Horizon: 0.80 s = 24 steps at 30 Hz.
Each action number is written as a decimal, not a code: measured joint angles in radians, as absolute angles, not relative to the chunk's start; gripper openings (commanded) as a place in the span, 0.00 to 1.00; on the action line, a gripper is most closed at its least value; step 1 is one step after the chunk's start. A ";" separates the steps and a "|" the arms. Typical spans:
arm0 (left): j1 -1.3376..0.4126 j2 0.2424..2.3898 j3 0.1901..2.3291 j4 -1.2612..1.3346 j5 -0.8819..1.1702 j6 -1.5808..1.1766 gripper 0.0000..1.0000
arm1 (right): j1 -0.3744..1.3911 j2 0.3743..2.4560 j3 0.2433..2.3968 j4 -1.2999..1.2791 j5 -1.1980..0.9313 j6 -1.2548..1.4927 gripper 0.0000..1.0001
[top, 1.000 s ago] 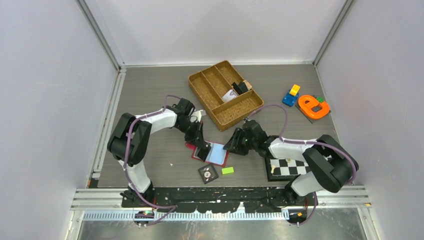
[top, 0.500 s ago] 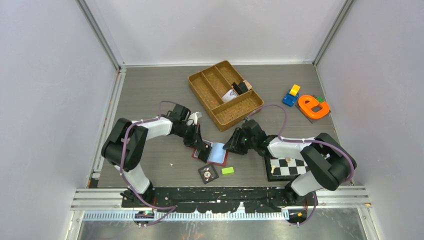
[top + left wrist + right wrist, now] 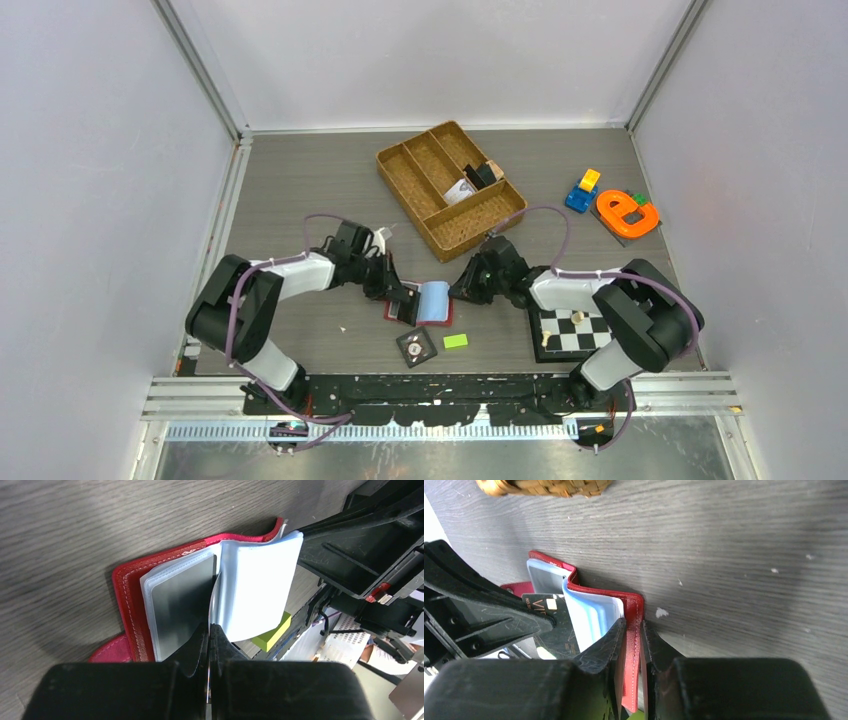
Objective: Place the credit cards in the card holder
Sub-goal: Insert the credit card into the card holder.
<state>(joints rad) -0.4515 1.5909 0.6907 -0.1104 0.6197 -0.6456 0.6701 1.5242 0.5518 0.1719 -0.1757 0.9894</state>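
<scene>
The red card holder (image 3: 392,311) lies open near the table's front, its light blue sleeves (image 3: 436,300) curled upward. A dark grey credit card (image 3: 182,596) sits in the left sleeve, beside the red cover (image 3: 129,590). My left gripper (image 3: 406,299) is shut, its tips (image 3: 209,628) holding a black card at the fold between the card's sleeve and the pale blue sleeves (image 3: 260,582). My right gripper (image 3: 459,292) is closing on the card holder's right cover edge (image 3: 633,611), the red leather standing between the jaws (image 3: 634,628). The dark card (image 3: 551,625) shows behind the sleeves.
A woven brown divided tray (image 3: 450,188) stands behind the card holder. A black tile with a dial (image 3: 416,346) and a green block (image 3: 456,341) lie just in front. A checkered board (image 3: 575,335) is under my right arm. Toy blocks (image 3: 583,190) and an orange toy (image 3: 627,213) are far right.
My right gripper slid left onto the card holder's right edge and is closing on the cover, raising that half so the open holder looks narrower. The left arm shifted slightly left, still shut.
</scene>
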 measured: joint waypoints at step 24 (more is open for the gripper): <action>-0.447 1.404 0.550 0.052 0.451 -0.840 0.00 | 0.675 1.639 0.700 0.128 -0.050 0.896 0.01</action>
